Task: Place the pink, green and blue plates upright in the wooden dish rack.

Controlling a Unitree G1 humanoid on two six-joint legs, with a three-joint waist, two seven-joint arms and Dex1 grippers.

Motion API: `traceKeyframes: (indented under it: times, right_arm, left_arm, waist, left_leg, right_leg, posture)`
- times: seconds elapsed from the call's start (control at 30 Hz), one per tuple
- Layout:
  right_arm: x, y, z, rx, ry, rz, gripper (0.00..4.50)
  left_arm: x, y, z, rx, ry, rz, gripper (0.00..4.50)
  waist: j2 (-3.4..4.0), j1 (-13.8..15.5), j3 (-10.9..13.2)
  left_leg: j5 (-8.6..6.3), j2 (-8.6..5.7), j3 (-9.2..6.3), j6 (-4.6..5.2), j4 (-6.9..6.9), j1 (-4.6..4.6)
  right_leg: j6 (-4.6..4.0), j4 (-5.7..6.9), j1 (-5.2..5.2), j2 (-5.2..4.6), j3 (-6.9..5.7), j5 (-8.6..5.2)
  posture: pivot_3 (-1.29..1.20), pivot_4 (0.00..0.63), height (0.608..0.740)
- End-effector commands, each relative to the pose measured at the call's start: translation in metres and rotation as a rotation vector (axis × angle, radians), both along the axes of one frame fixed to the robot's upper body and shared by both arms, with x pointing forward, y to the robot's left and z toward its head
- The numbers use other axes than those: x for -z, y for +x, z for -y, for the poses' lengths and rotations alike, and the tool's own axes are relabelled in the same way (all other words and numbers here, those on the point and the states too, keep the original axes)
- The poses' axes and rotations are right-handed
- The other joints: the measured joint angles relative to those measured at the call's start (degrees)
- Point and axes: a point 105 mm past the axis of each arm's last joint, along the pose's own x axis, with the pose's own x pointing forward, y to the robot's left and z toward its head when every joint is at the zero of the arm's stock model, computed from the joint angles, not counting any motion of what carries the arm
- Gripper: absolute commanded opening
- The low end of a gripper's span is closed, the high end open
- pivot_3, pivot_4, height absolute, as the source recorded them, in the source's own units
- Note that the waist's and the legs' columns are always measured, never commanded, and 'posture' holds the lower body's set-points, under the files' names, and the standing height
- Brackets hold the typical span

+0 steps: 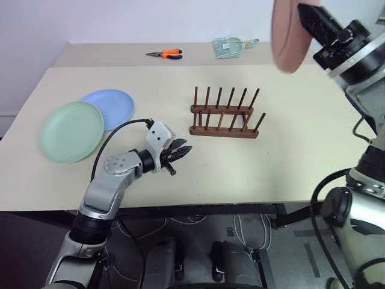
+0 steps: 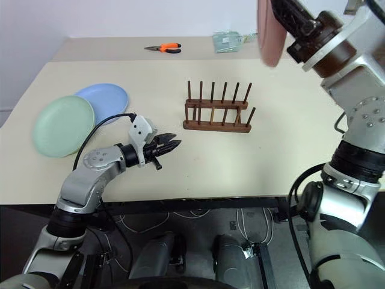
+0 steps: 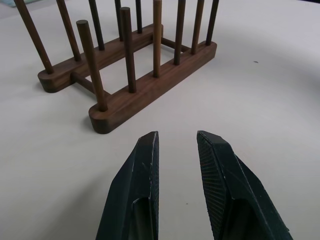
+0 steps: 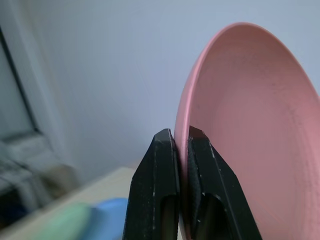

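The right gripper (image 4: pixel 182 145) was clamped on the pink plate's (image 4: pixel 250 140) rim, held high — a thin pinch. It might have slipped or struck the wooden dish rack's (image 1: pixel 224 114) pegs; the left gripper (image 3: pixel 177 145) stood slightly apart, empty.

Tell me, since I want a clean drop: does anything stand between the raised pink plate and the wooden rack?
Nothing visible does. The pink plate hangs above the rack, whose slots stand empty; the left gripper sits short of it.
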Motion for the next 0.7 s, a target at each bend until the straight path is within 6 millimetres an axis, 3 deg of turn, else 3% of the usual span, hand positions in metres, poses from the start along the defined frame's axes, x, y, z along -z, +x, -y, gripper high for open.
traceKeyframes:
  times: [0.03, 0.17, 0.47, 0.6, 0.7]
  right_arm:
    - [-0.003, -0.003, -0.001, -0.020, 0.059, -0.031, 0.07]
    - [0.010, 0.005, 0.002, -0.008, 0.071, -0.102, 0.07]
    - [0.039, 0.022, 0.011, 0.028, 0.097, -0.233, 0.07]
    - [0.045, 0.028, 0.015, 0.073, 0.068, -0.233, 1.49]
    - [0.042, 0.033, 0.017, 0.181, -0.067, -0.138, 3.06]
  left_arm:
    - [-0.012, -0.001, -0.001, 0.004, -0.022, 0.035, 1.20]
    - [-0.012, -0.003, -0.002, -0.001, -0.021, 0.036, 1.20]
    - [-0.014, -0.004, -0.005, -0.015, -0.024, 0.036, 1.20]
    - [-0.012, -0.005, -0.006, -0.016, -0.027, 0.026, 1.20]
    - [-0.015, -0.002, -0.009, -0.048, -0.062, 0.016, 2.07]
  waist:
    - [0.02, -0.09, -0.01]
    - [0.02, -0.15, -0.01]
    - [0.02, -0.13, -0.01]
    - [0.02, -0.12, -0.01]
    - [0.02, -0.16, -0.01]
  left_leg:
    - [0.07, -0.01, 0.03, 0.11, 0.00, -0.09]
    - [0.14, 0.00, 0.10, 0.15, 0.06, -0.56]
    - [0.15, 0.03, 0.14, 0.20, 0.17, -0.63]
    - [0.15, 0.04, 0.14, 0.20, 0.17, -0.63]
    - [0.15, 0.04, 0.15, 0.20, 0.18, -0.63]
  right_leg:
    - [0.01, 0.02, -0.12, 0.00, 0.00, 0.00]
    - [0.02, 0.13, -0.61, 0.07, 0.00, 0.01]
    - [0.09, 0.15, -0.61, 0.26, 0.00, 0.04]
    - [0.10, 0.15, -0.61, 0.28, 0.01, 0.04]
    - [0.11, 0.14, -0.62, 0.28, 0.01, 0.04]
  posture:
    - [0.00, 0.150, 0.740]
    - [0.00, 0.150, 0.740]
    - [0.00, 0.150, 0.740]
    - [0.00, 0.150, 0.740]
    - [0.00, 0.150, 0.740]
